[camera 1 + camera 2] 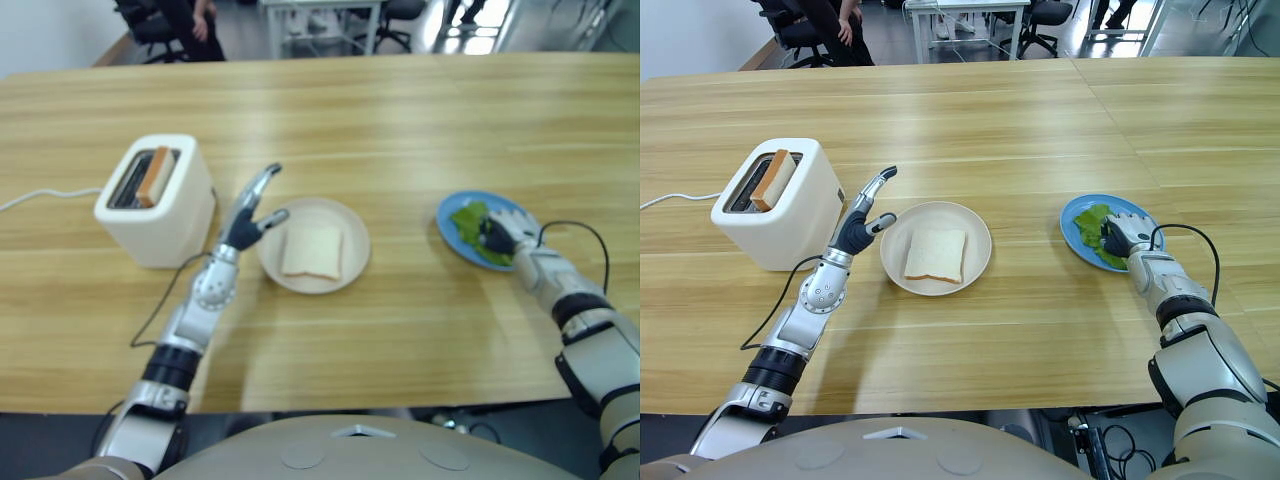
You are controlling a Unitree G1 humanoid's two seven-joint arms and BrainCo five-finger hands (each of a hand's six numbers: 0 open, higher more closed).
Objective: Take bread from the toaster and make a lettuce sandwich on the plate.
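Note:
A white toaster [775, 205] stands at the left with one slice of bread [773, 178] upright in its slot. A beige plate [978, 232] in the middle carries a flat slice of white bread [936, 255]. My left hand [862, 222] hovers between toaster and plate, fingers spread and holding nothing. At the right, a blue plate [1072, 215] holds green lettuce [1093, 229]. My right hand [1122, 235] rests on that lettuce with its fingers curled down over the leaves.
The toaster's white cord [670, 200] trails off to the left edge. A black cable [1198, 240] loops in the air beside my right wrist. Wooden tabletop [1020, 120] stretches wide behind the plates.

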